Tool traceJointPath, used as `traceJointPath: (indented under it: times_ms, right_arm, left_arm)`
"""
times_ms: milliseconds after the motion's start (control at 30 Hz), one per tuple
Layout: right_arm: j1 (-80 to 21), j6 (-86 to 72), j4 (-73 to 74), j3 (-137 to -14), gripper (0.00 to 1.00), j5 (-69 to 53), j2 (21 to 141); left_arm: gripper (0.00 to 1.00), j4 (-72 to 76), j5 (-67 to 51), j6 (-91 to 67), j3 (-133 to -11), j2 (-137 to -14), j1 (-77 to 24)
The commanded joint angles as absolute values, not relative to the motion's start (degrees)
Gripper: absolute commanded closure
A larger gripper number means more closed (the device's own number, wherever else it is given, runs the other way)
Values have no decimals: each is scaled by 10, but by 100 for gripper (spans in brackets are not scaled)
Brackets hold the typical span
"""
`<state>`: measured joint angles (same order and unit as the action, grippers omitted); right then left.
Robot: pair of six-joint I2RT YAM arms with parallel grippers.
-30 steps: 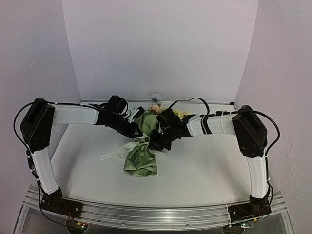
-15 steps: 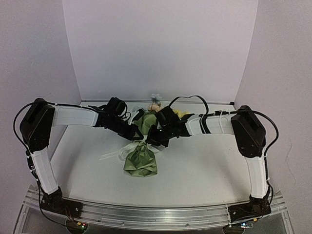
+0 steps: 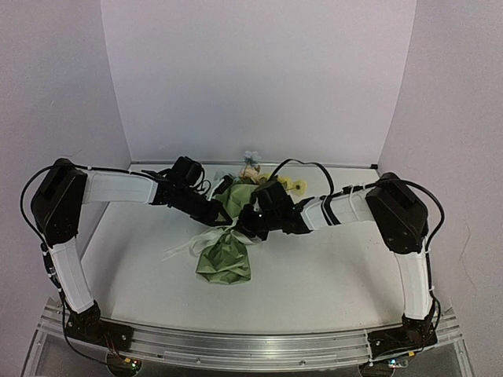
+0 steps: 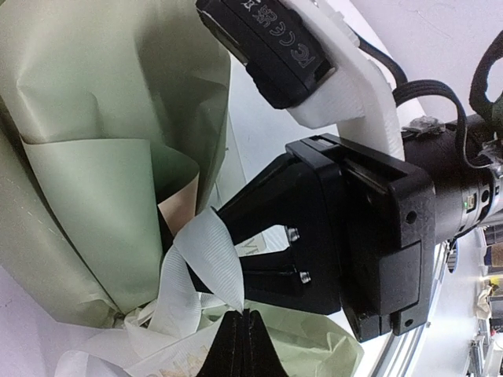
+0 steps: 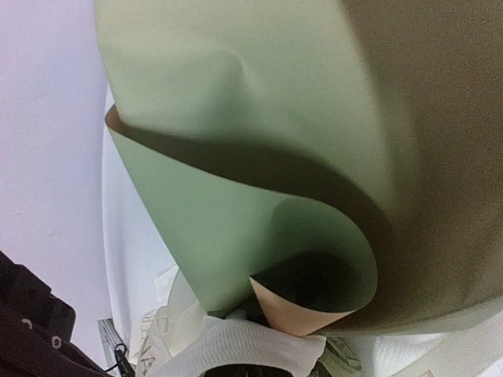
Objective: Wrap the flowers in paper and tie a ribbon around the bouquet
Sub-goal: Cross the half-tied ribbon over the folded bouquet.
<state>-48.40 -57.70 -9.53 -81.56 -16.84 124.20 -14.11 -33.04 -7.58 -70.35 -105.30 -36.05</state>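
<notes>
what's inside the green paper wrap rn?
The flowers poke out of the paper at its far end: yellow, pinkish, grey-blue blooms. Their stems are covered by the wrap, not visible.

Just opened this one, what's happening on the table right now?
Both arms meet at the neck of the bouquet, which lies on the table with its flowers at the far end. The paper is already wrapped and the ribbon sits at the neck, tails trailing left. The left gripper is shut on a ribbon strand; the right gripper is shut beside it, tips hidden behind ribbon.
</notes>
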Motion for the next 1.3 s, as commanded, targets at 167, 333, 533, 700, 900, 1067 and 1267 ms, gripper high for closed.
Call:
traceJointPath:
  times_ms: [167,333,533,700,900,1067,1267]
  right_arm:
    - [-484,-588,-321,-754,100,-178,1246]
    - [-484,-579,-337,-756,100,-177,1251]
    - [-484,-565,-393,-746,100,-181,1263]
    - [-480,-585,-434,-750,100,-195,1292]
    - [-479,-584,-445,-759,100,-204,1304]
    - [-479,-582,-446,-756,100,-200,1304]
    - [-479,-582,-446,-756,100,-200,1308]
  left_arm:
    - [100,-137,-333,-112,-694,-1056,-360]
    - [100,-128,-331,-123,-688,-1045,-357]
    - [100,-115,-331,-139,-684,-1044,-352]
    - [98,-122,-314,-149,-695,-1062,-353]
    - [93,-119,-314,-155,-694,-1061,-352]
    - [83,-113,-289,-158,-688,-1044,-351]
    - [74,-101,-281,-161,-682,-1016,-342]
